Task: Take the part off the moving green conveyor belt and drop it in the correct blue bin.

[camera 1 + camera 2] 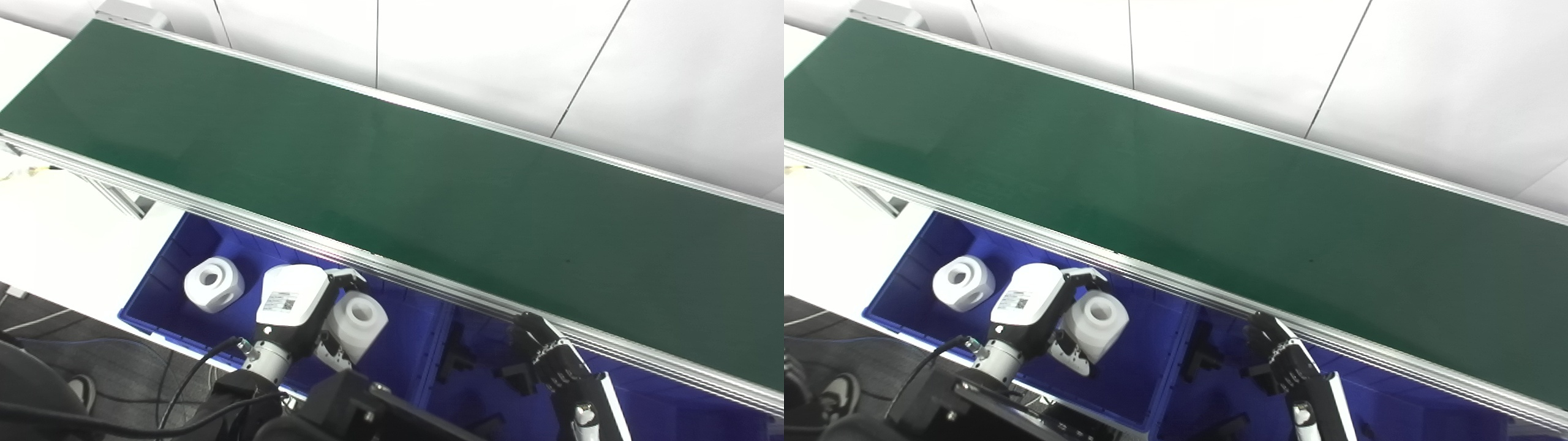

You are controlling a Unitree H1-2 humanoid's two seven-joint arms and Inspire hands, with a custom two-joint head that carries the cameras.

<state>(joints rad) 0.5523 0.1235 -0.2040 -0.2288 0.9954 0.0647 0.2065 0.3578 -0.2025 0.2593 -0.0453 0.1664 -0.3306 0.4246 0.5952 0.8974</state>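
The green conveyor belt [392, 184] runs diagonally across the view with no part on it. My left hand [300, 306] is below the belt's near edge, over the left blue bin [160, 269]. It is shut on a white cylindrical part with a centre hole [361, 321], fingers over its top and thumb under it. A second white part of the same kind [213, 283] lies in that bin. My right hand [548, 355] is over the right blue bin [674, 410], fingers apart and holding nothing.
Black angular parts [454, 361] lie in the right bin, beside my right hand. The belt's aluminium side rail [429, 285] overhangs both bins. White wall panels stand behind the belt; a white table [55, 233] and floor cables are at the left.
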